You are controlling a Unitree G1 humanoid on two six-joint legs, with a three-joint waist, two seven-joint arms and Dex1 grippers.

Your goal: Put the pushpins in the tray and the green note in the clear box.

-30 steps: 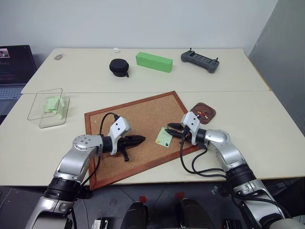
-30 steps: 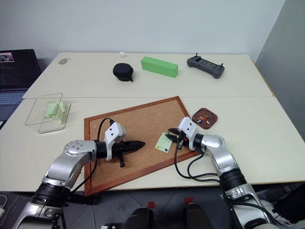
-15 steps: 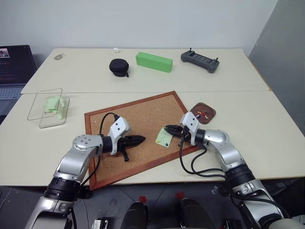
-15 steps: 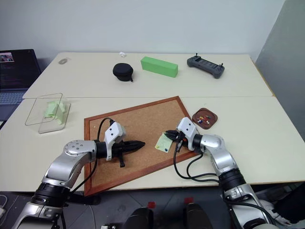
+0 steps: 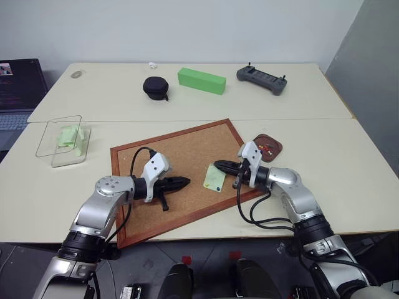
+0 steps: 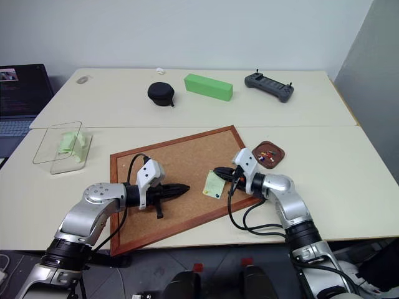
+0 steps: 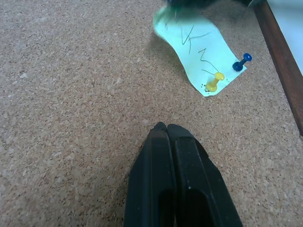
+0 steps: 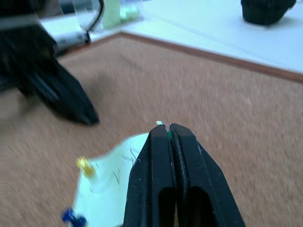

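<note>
The small pale green paper note (image 5: 214,179) lay on the wood-framed cork board (image 5: 156,162), toward the board's four o'clock corner, pinned along its near edge by a yellow plastic-headed pushpin (image 7: 216,81) and a blue plastic-headed pushpin (image 7: 241,62) just beside it. At the note's far edge, about one o'clock of it, the right gripper (image 5: 219,166) had its two black fingers pressed together, and in its wrist view a speck of green with a pale tip showed pinched at the fingertips, most likely a green pushpin (image 8: 165,132) drawn from the note. The step in hand looked like pin removal, with one pin gripped and two left in the paper. The next move would call for carrying that pin to the small dark reddish-brown tray (image 5: 266,147), which sat on the table just off the board at two o'clock of the note with several coloured pins already in it, and releasing it there without dropping it. The left gripper (image 5: 184,182) hung over the bare cork at nine o'clock of the note, fingers shut on nothing. The clear plastic box (image 5: 62,141) stood well apart at ten o'clock, near the table's left edge, with pale green slips inside.
</note>
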